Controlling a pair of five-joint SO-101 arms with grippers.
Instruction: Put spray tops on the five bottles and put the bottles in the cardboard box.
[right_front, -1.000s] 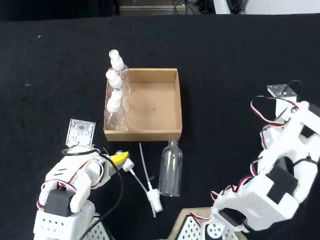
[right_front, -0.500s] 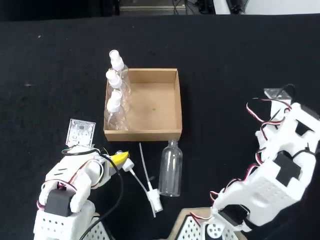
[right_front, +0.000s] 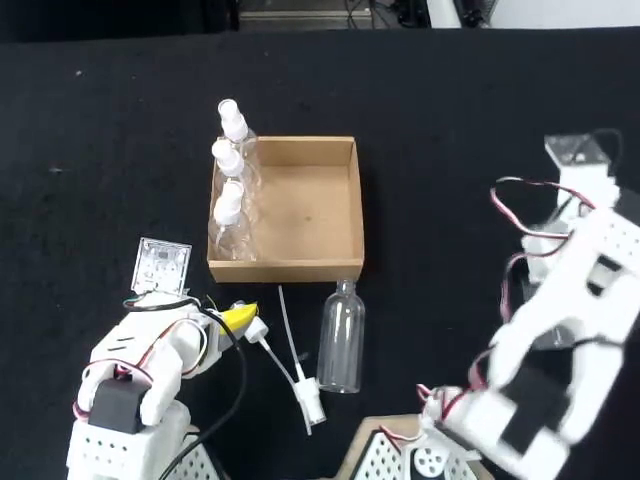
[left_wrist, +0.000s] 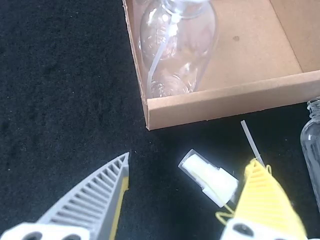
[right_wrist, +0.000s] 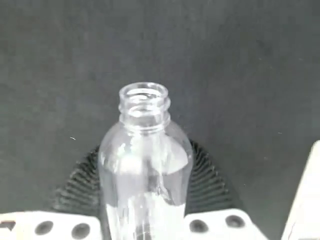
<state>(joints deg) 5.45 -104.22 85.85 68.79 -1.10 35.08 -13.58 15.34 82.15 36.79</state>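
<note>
Right pincer (right_wrist: 145, 167) grips 1 topless bottle (right_wrist: 145, 145); left pincer (left_wrist: 190, 162) is open by a spray top (left_wrist: 209, 178). 3 topped bottles (right_front: 230, 205) sit in cardboard box (right_front: 285, 268); 2 need tops + boxing.

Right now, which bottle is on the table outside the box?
The uncapped bottle between the cardboard box and the arms; three capped ones are inside; the right pincer holds the fifth bottle.

A black-covered table (right_front: 120, 90) carries an open cardboard box (right_front: 300, 268) near its middle. Just off the box's 6 o'clock edge lies an uncapped clear bottle (right_front: 342, 340). A spray top (right_front: 310, 398) lies just beside the bottle at its 7 o'clock, and a second spray top (right_front: 256, 330) lies at its 9 o'clock.
</note>
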